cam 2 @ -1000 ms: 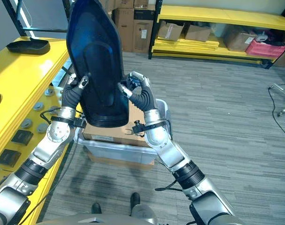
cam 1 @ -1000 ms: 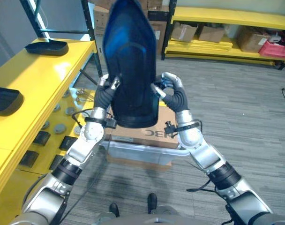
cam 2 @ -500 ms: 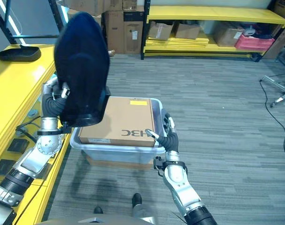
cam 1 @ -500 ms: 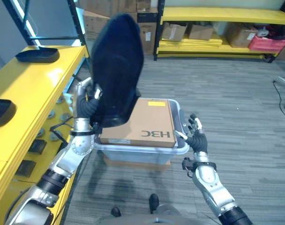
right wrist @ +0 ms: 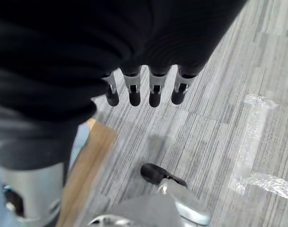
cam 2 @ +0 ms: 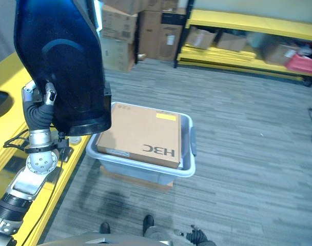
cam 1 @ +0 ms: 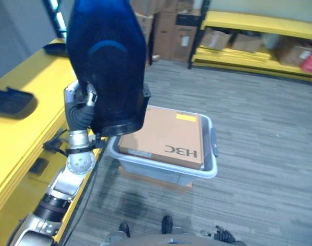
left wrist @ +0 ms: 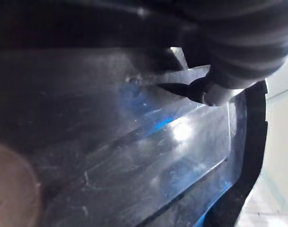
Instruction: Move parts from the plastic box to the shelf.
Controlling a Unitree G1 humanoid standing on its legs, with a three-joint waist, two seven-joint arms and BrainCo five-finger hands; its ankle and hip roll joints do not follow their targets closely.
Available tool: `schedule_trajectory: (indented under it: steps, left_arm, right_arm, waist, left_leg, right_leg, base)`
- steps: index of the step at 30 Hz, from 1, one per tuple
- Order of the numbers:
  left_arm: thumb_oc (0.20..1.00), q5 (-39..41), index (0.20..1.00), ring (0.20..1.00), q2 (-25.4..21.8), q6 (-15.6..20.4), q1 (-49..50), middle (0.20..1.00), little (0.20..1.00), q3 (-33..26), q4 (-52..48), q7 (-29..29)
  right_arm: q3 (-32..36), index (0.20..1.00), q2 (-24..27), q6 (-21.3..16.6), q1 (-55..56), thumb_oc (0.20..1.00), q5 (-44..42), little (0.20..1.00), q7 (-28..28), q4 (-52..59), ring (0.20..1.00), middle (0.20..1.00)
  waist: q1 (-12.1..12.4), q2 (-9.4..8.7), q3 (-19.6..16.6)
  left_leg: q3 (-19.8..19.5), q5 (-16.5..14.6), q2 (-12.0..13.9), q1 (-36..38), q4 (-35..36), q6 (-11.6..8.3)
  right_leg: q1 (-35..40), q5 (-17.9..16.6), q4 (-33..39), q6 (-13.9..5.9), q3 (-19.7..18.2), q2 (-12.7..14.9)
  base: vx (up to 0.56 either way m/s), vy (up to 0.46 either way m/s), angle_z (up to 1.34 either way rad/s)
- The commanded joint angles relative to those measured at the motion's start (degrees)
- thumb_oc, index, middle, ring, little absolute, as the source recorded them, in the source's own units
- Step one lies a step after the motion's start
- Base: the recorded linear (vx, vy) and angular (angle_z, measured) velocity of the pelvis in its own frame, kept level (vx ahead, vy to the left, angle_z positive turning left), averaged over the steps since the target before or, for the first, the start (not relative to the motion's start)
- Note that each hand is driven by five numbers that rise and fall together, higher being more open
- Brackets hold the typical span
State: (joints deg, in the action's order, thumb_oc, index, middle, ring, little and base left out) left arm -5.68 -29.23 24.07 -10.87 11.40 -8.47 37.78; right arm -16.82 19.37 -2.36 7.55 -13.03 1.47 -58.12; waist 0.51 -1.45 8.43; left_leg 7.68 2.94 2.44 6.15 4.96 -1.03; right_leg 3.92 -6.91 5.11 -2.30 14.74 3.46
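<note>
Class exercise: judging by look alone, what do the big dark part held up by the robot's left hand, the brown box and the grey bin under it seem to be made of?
Dark part: probably moulded plastic, glossy, given its blue sheen and raised contours. Brown box: cardboard, matt, with flat folded edges. Grey bin: likely plastic, smooth, with a rolled rim. The left hand grips the part.

Grey carpet floor (cam 1: 269, 128), stacked cardboard boxes (cam 1: 169, 31) at back wall
</note>
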Motion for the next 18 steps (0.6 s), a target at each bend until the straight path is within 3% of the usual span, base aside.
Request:
schedule_trajectory:
  steps: [1, 2, 4, 5, 6, 7, 8, 10, 11, 12, 15, 16, 17, 18]
  left_arm:
    - [0.2, 2.8, 0.2, 0.2, 0.2, -0.2, -1.4, 0.2, 0.2, -6.8, -7.4, -4.8]
    - [0.2, 3.2, 0.2, 0.2, 0.9, -1.3, 0.2, 0.2, 0.2, -8.2, -8.9, -5.7]
    - [0.2, 3.3, 0.2, 0.2, 1.1, -1.4, 0.6, 0.2, 0.2, -8.5, -9.2, -6.1]
    - [0.2, 3.4, 0.2, 0.2, 1.1, -1.8, 1.4, 0.2, 0.2, -9.8, -9.8, -6.5]
    - [0.2, 3.9, 0.2, 0.2, 1.1, -2.0, 1.8, 0.2, 0.2, -10.5, -10.0, -7.0]
    - [0.2, 5.2, 0.2, 0.2, 1.1, -2.0, 2.5, 0.2, 0.2, -11.7, -10.1, -8.4]
    - [0.2, 5.3, 0.2, 0.2, 1.2, -2.0, 2.7, 0.2, 0.2, -11.9, -10.0, -8.3]
    - [0.2, 5.8, 0.2, 0.2, 1.5, -1.1, 3.2, 0.2, 0.2, -12.3, -9.2, -9.7]
    - [0.2, 5.5, 0.2, 0.2, 1.4, -0.9, 3.6, 0.2, 0.2, -12.4, -8.8, -9.4]
    - [0.2, 5.2, 0.2, 0.2, 1.2, 0.4, 4.6, 0.2, 0.2, -12.5, -8.0, -8.4]
    - [0.2, 4.6, 0.2, 0.2, 1.0, 1.0, 5.1, 0.2, 0.2, -12.6, -7.4, -7.7]
    - [0.2, 4.6, 0.2, 0.2, 1.0, 1.0, 5.0, 0.2, 0.2, -12.6, -7.3, -7.5]
    - [0.2, 5.1, 0.2, 0.2, 1.0, 1.7, 4.7, 0.2, 0.2, -12.5, -6.6, -7.9]
    - [0.2, 5.1, 0.2, 0.2, 1.0, 1.8, 4.7, 0.2, 0.2, -12.5, -6.5, -8.0]
  right_arm:
    - [-1.0, 1.0, -1.8, 10.6, -8.3, 1.0, 0.8, 1.0, -11.7, -11.1, 1.0, 1.0]
    - [-2.1, 1.0, -1.8, 12.3, -9.7, 1.0, 4.6, 1.0, -13.3, -13.6, 1.0, 1.0]
    - [-2.4, 1.0, -1.7, 12.5, -10.0, 1.0, 4.5, 1.0, -13.2, -13.9, 1.0, 1.0]
    - [-2.9, 1.0, -1.6, 13.4, -11.1, 1.0, 5.7, 1.0, -13.2, -14.8, 1.0, 1.0]
    - [-2.9, 1.0, -1.6, 13.8, -11.5, 1.0, 6.6, 1.0, -13.5, -14.9, 1.0, 1.0]
    - [-2.6, 1.0, -1.5, 14.7, -12.1, 1.0, 7.8, 1.0, -13.3, -15.0, 1.0, 1.0]
    - [-2.6, 1.0, -1.5, 14.8, -12.2, 1.0, 7.8, 1.0, -12.8, -15.0, 1.0, 1.0]
    - [-2.4, 1.0, -1.5, 15.3, -12.5, 1.0, 6.2, 1.0, -11.6, -14.4, 1.0, 1.0]
    - [-2.1, 1.0, -1.4, 15.3, -13.1, 1.0, 4.7, 1.0, -11.1, -14.2, 1.0, 1.0]
    - [-1.4, 1.0, -1.6, 15.6, -14.8, 1.0, 2.6, 1.0, -11.0, -14.2, 1.0, 1.0]
    - [-0.5, 1.0, -1.9, 16.4, -16.1, 1.0, 4.2, 1.0, -11.8, -14.8, 1.0, 1.0]
    - [-0.4, 1.0, -2.1, 16.1, -16.2, 1.0, 5.2, 1.0, -11.9, -15.0, 1.0, 1.0]
    - [-0.6, 1.0, -2.5, 12.4, -16.0, 1.0, 6.1, 1.0, -9.1, -15.3, 1.0, 1.0]
    - [-0.7, 1.0, -2.7, 12.0, -16.0, 1.0, 6.0, 1.0, -8.6, -15.4, 1.0, 1.0]
  waist:
    - [4.1, -0.23, 1.4]
    - [6.5, 0.21, 2.1]
    - [6.8, 0.34, 2.2]
    - [8.8, 0.79, 3.2]
    - [9.4, 0.97, 3.6]
    - [9.9, 1.42, 4.7]
    - [9.9, 1.51, 5.0]
    - [9.5, 1.28, 5.4]
    - [9.4, 1.05, 5.7]
    - [9.4, 0.5, 5.7]
    - [9.2, -0.05, 5.4]
    - [9.1, -0.16, 5.3]
    - [8.7, -0.29, 4.7]
    - [8.6, -0.29, 4.6]
  left_leg:
    - [-2.8, -5.7, 3.5, 1.4, 0.0, -3.87]
    - [-4.4, -3.7, 4.5, 0.0, 0.0, -5.33]
    - [-4.8, -3.0, 4.7, -0.5, 0.0, -5.85]
    - [-5.2, -0.8, 5.6, -3.0, 0.0, -7.54]
    - [-4.7, -0.1, 5.8, -4.0, -0.4, -7.97]
    - [-0.9, 0.8, 6.4, -4.6, -1.2, -8.32]
    - [0.0, 0.9, 6.5, -4.6, -1.4, -8.29]
    - [4.4, -0.5, 6.5, -4.3, -3.4, -7.95]
    - [6.1, -1.8, 5.9, -4.6, -5.6, -7.01]
    - [8.9, -5.1, 4.8, -4.7, -9.7, -5.12]
    - [12.5, -8.1, 4.6, -4.7, -15.5, -3.78]
    - [13.4, -8.5, 4.8, -4.8, -17.0, -3.67]
    - [16.1, -8.9, 5.6, -4.0, -19.0, -3.44]
    - [16.1, -9.1, 5.6, -3.9, -19.1, -3.4]
  right_leg:
    - [7.1, 11.0, -0.1, -1.73, 2.4, 1.9]
    - [7.5, 11.4, -0.1, -0.85, 3.8, 1.0]
    - [7.6, 11.4, -0.1, -0.74, 4.3, 0.8]
    - [8.2, 11.8, -0.2, -0.58, 5.8, 0.5]
    - [8.4, 11.9, -0.4, -0.54, 6.8, 0.4]
    - [9.2, 12.5, -1.5, -0.36, 10.1, 0.5]
    - [9.3, 12.6, -1.8, -0.33, 10.8, 0.5]
    - [9.7, 13.1, -2.4, -0.43, 13.3, 0.9]
    - [9.3, 12.8, -2.8, -0.24, 14.5, 1.5]
    - [8.7, 12.2, -2.9, 0.16, 16.1, 2.4]
    - [8.9, 11.7, -2.5, 0.61, 18.0, 3.0]
    - [9.0, 11.6, -2.4, 0.68, 18.6, 3.1]
    - [9.0, 10.9, -2.0, 0.54, 20.3, 3.7]
    - [9.0, 10.8, -2.0, 0.46, 20.6, 3.7]
  base:
    - [0.02, -0.329, 0.8]
    - [-0.01, -0.278, 0.78]
    - [-0.05, -0.134, 0.51]
    - [-0.08, -0.108, 0.43]
    - [-0.12, -0.145, 0.66]
    - [-0.08, -0.064, 0.74]
    - [-0.06, -0.068, 0.8]
    - [-0.06, -0.021, 0.99]
    - [-0.19, 0.082, 1.61]
    - [-0.19, 0.099, 1.43]
    - [-0.12, 0.109, 0.94]
    - [-0.13, 0.203, 0.72]
    - [-0.09, 0.169, 0.88]
    - [-0.09, 0.207, 0.98]
